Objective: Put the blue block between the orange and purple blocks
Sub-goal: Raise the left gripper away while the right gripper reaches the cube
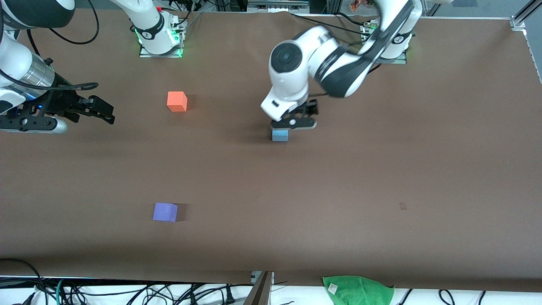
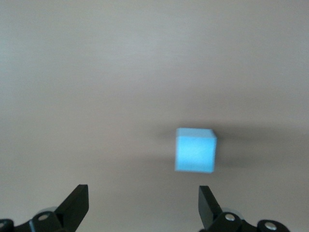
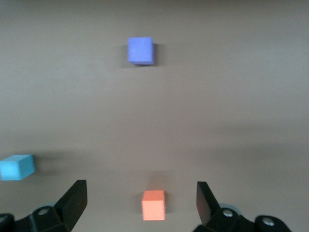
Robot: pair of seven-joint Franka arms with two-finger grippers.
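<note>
Left wrist view shows the left gripper (image 2: 143,208) with its two dark fingertips (image 2: 75,205) spread wide apart and nothing between them; the blue block (image 2: 195,150) sits on the brown table cover (image 2: 96,72) ahead of the gap, off toward one fingertip and touching neither. In the front view this left gripper (image 1: 294,123) hangs high above the blue block (image 1: 280,135), its own body hiding most of the fingers and the block's farther edge.

Bare brown cover lies on every side of the blue block. The orange block (image 1: 177,101) stands toward the right arm's end of the table and a little farther from the front camera; the purple block (image 1: 165,212) lies well nearer to that camera, almost in line with the orange one. A wide open strip separates those two, and the blue block is well outside it.

The right gripper (image 1: 101,111) waits at the right arm's end of the table, beside the orange block, fingers parted; its arm is cut off by the frame edge. Its wrist view shows the open right gripper (image 3: 140,205) with the orange block (image 3: 154,205) seen between its fingertips but on the table below them, the purple block (image 3: 140,50) farther off, and the blue block (image 3: 17,167) cropped at the edge.

A green cloth (image 1: 358,290) lies at the table's near edge, with a small white tag on it too small to read. No other writing is legible.
</note>
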